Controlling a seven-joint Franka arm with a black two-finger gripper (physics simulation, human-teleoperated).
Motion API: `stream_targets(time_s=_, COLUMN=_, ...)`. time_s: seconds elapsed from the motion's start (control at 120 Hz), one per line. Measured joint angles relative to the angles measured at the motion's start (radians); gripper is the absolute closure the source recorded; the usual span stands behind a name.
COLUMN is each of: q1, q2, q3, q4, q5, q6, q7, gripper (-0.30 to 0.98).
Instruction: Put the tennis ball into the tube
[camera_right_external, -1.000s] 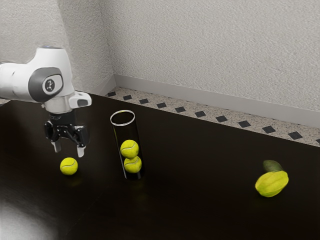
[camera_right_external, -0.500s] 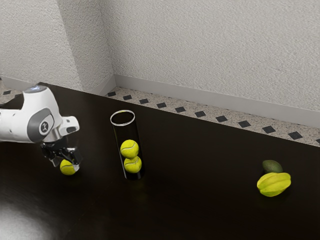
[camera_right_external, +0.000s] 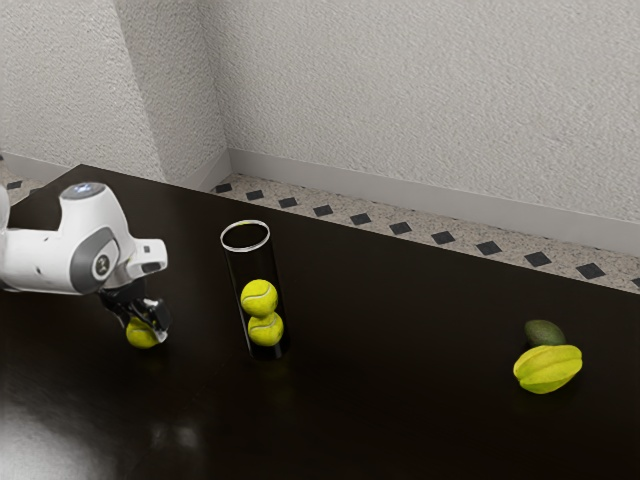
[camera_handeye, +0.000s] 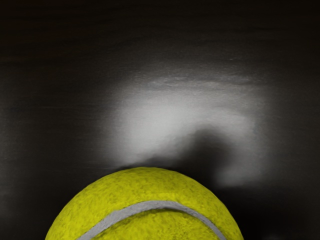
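My gripper (camera_right_external: 145, 327) is low over the table at the exterior view's left, right at a loose yellow tennis ball (camera_right_external: 141, 334) and partly covering it. In the wrist view the ball (camera_handeye: 150, 185) is large at the lower edge, its grey seam curving across it. Whether the gripper holds the ball, I cannot tell. The clear tube (camera_right_external: 246, 237) stands upright toward the exterior view's right from the gripper, its rim open on top. Inside it, one tennis ball (camera_right_external: 259, 298) rests on another (camera_right_external: 265, 330).
A yellow star fruit (camera_right_external: 548, 369) lies in front of a dark green fruit (camera_right_external: 544, 332) on the dark table (camera_right_external: 390, 400), far toward the exterior view's right. Behind the table are a patterned floor (camera_right_external: 375, 228) and a pale wall (camera_right_external: 420, 100).
My hand came down from above to the loose ball, then shifted slightly toward the exterior view's right. The ball moved a little the same way. The star fruit settled a bit from its earlier pose.
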Motion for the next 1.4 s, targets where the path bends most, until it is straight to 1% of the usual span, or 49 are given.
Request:
stream_targets(time_s=0.083, q1=-0.001, q2=0.008, q3=0.006, q4=0.003, q5=0.000, q6=0.005, q7=0.013, gripper=0.07)
stream_targets(time_s=0.258, q1=-0.001, q2=0.022, q3=0.012, q4=0.006, q5=0.001, q6=0.013, q7=0.034, gripper=0.25)
stream_targets(time_s=0.417, q1=-0.001, q2=0.026, q3=0.014, q4=0.010, q5=0.006, q6=0.021, q7=0.044, gripper=0.33)
stream_targets(time_s=0.567, q1=-0.001, q2=-0.006, q3=0.012, q4=0.010, q5=0.014, q6=0.007, q7=0.042, gripper=0.42)
stream_targets(time_s=0.65, q1=0.001, q2=-0.038, q3=0.000, q4=0.068, q5=0.016, q6=-0.054, q7=0.034, gripper=0.45)
stream_targets(time_s=0.767, q1=0.000, q2=-0.068, q3=-0.066, q4=0.241, q5=0.020, q6=-0.231, q7=0.002, gripper=0.50)
stream_targets(time_s=0.875, q1=-0.006, q2=-0.120, q3=-0.129, q4=0.355, q5=0.022, q6=-0.403, q7=-0.036, gripper=0.49)
stream_targets(time_s=1.05, q1=-0.008, q2=-0.242, q3=-0.203, q4=0.379, q5=0.017, q6=-0.580, q7=-0.079, gripper=0.48)
stream_targets(time_s=1.233, q1=-0.007, q2=-0.257, q3=-0.309, q4=0.447, q5=0.018, q6=-0.655, q7=-0.112, gripper=0.47)
stream_targets(time_s=1.4, q1=-0.028, q2=-0.249, q3=-0.368, q4=0.474, q5=0.019, q6=-0.658, q7=-0.138, gripper=0.44)
